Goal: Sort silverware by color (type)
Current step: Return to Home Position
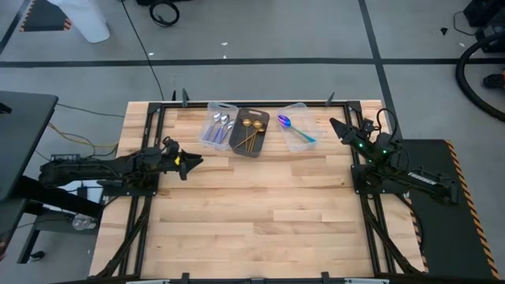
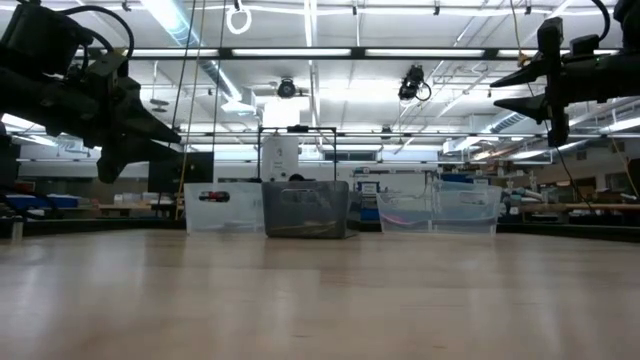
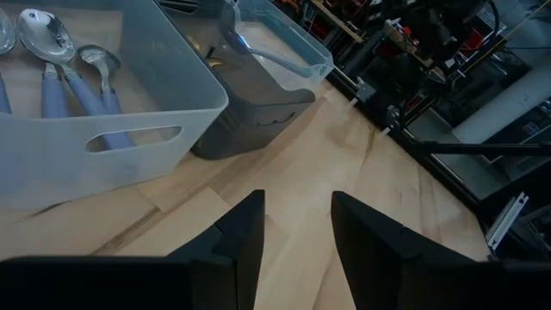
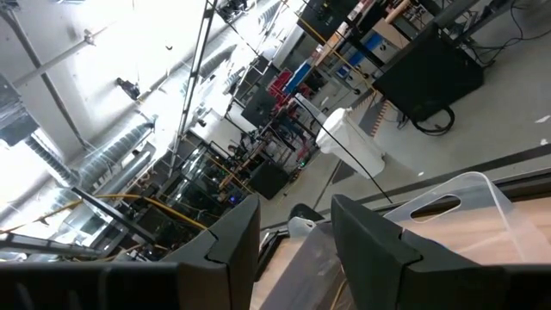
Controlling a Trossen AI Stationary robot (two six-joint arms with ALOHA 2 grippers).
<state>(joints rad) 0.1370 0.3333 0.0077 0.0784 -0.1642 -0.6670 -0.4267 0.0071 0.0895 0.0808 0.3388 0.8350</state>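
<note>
Three bins stand side by side at the table's far middle. The left clear bin holds silver spoons with lavender handles. Gold spoons lie in the dark bin. A purple-bowled spoon with a teal handle lies in the right clear bin. My left gripper hovers open at the table's left side, pointing toward the bins, with nothing between its fingers. My right gripper hangs open above the far right corner, also holding nothing.
A black frame runs along the table's far edge and sides. The wooden top stretches bare from the bins to the near edge. In the low view the three bins stand in a row far back, with both arms raised above the surface.
</note>
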